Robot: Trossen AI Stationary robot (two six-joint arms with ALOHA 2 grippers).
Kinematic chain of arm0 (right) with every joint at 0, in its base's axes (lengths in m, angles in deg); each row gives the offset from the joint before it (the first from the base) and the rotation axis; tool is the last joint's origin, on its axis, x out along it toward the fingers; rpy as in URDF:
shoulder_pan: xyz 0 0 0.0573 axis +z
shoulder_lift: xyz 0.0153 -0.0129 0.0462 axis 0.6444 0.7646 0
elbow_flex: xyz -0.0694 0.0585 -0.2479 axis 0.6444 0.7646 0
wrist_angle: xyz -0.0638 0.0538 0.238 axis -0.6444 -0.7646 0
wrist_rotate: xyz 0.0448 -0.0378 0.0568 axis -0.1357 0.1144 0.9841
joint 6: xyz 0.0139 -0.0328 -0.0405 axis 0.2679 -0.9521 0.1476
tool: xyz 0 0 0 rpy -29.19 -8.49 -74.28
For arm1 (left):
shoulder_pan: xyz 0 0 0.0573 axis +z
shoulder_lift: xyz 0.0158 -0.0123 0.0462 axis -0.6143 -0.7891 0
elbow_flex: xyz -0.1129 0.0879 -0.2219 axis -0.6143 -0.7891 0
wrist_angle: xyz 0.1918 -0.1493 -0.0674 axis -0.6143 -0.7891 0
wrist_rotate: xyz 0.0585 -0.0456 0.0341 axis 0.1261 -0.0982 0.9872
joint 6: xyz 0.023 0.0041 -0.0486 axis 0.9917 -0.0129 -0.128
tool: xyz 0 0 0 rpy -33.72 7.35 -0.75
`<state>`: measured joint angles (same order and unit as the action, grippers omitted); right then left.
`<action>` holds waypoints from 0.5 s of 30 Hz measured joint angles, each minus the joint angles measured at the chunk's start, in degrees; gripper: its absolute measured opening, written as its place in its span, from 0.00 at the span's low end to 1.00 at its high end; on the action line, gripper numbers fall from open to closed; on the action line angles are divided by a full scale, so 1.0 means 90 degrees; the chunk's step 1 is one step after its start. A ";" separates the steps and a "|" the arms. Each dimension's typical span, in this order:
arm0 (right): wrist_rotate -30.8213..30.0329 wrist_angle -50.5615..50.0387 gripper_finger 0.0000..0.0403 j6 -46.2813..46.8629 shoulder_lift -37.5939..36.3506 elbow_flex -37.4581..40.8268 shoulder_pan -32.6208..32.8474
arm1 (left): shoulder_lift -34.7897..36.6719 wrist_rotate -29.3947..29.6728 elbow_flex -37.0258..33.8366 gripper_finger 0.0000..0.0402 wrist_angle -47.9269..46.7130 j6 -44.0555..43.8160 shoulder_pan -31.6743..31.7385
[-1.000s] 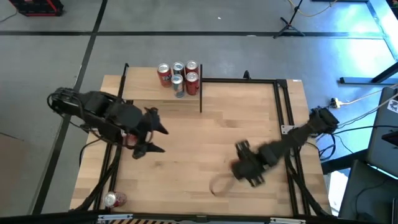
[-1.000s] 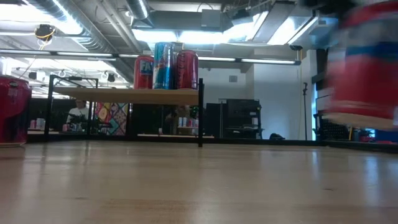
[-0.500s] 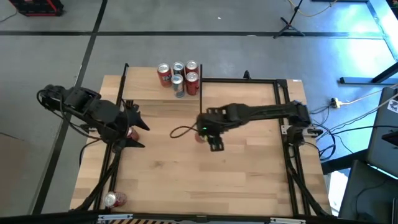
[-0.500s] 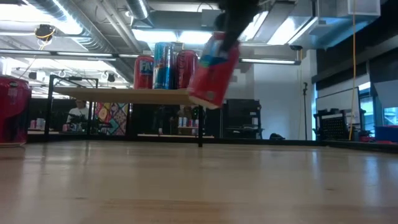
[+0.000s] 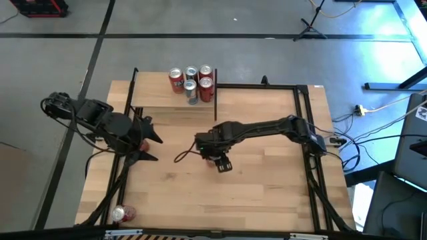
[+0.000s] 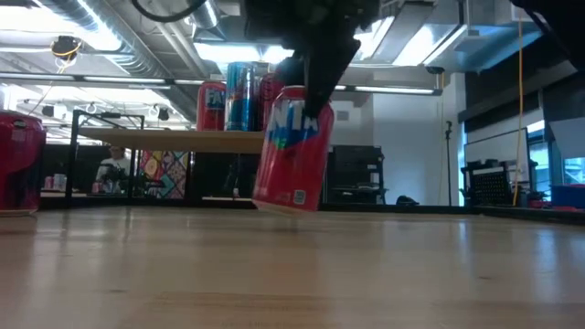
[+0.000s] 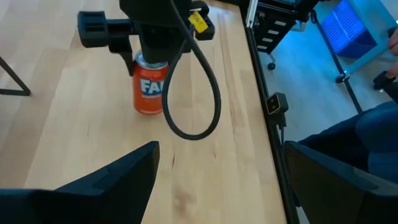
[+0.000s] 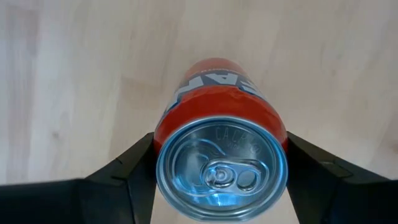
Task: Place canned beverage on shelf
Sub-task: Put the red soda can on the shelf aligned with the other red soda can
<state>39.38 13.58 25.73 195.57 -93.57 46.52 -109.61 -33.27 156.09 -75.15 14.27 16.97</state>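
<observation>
A: What do you see nearest your edge of the table [image 5: 267, 200]?

B: One can [image 5: 123, 213] stands at the near left corner, well apart from the rest. Nothing touches it.

A: And your right gripper [image 5: 217, 152]?

B: It sits near the table's middle, closed on an orange can [image 6: 294, 152] from above. In the right wrist view you see its fingers [image 8: 118, 177] pressed against both sides of the can just under the rim, pull tab facing the camera. In the low view the can is tilted a little, its base at or just above the wood; you cannot tell whether it touches.

A: Your left gripper [image 5: 148, 141]?

B: It hangs over the left side of the table, jaws spread wide and holding nothing. A red can [image 5: 141, 144] shows just beside it.

A: Where is the shelf [image 5: 155, 98]?

B: At the far edge, left of centre, on black posts. Five cans [image 5: 192, 83] stand bunched at its far right corner. The orange can is well apart from it, toward your side.

A: Anything beyond?

B: In the low view, a person [image 6: 115, 168] is seated far back in the room.
</observation>
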 joint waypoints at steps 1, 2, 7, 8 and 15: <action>0.0048 0.0029 0.63 0.0012 0.0018 0.0000 0.0000 | -0.0002 0.0000 -0.0031 0.82 0.0029 0.0005 0.0000; 0.0042 0.0030 0.63 0.0007 0.0035 0.0000 0.0002 | 0.0000 0.0000 -0.0044 0.82 0.0056 0.0005 0.0000; -0.0005 0.0055 0.63 -0.0008 0.0084 0.0000 -0.0005 | 0.0000 0.0001 -0.0071 0.82 0.0211 0.0005 0.0000; -0.0007 0.0087 0.63 -0.0008 0.0079 0.0000 -0.0005 | -0.0001 0.0001 -0.0070 0.82 0.0246 0.0005 0.0000; -0.0005 0.0424 0.80 -0.0008 0.0072 0.0123 0.0000 | -0.0002 0.0000 -0.0071 0.82 0.0242 0.0002 0.0000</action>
<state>39.34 17.40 25.66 196.22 -92.46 46.52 -109.63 -33.27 155.44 -72.98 14.28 16.97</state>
